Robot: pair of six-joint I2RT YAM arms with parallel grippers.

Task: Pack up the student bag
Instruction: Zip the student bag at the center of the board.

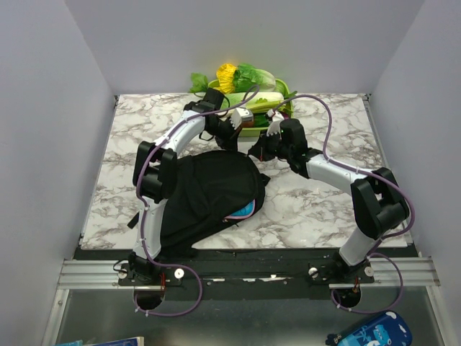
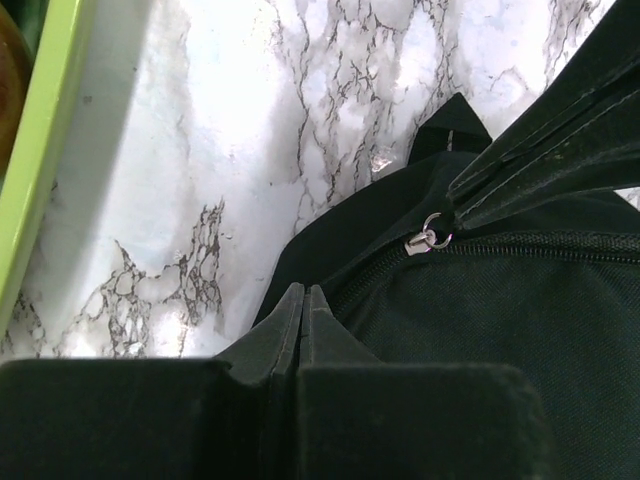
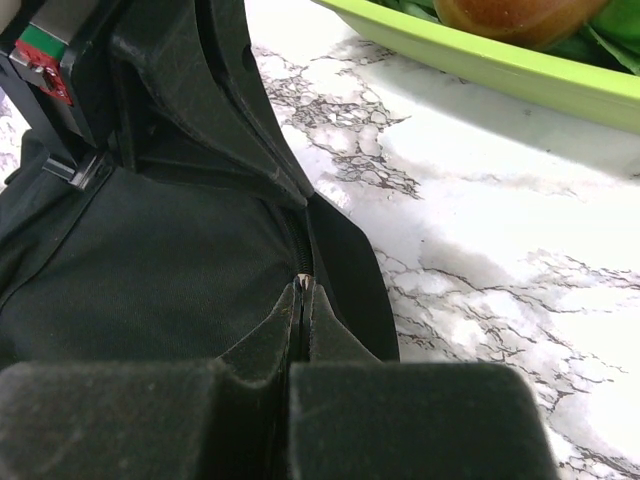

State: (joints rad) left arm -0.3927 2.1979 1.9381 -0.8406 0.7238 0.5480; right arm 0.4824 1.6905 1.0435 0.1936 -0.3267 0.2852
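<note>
Slip risk: left gripper (image 2: 303, 292) and right gripper (image 3: 303, 286) are both clenched at the student bag's (image 1: 209, 193) zip end toward the far edge. A thin pinch could pop off, or a tug could drag the bag into the green tray (image 3: 470, 62).

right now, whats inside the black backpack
Only a blue item with a pink edge shows at the opening of the backpack. Everything else inside is covered by its black fabric.
</note>
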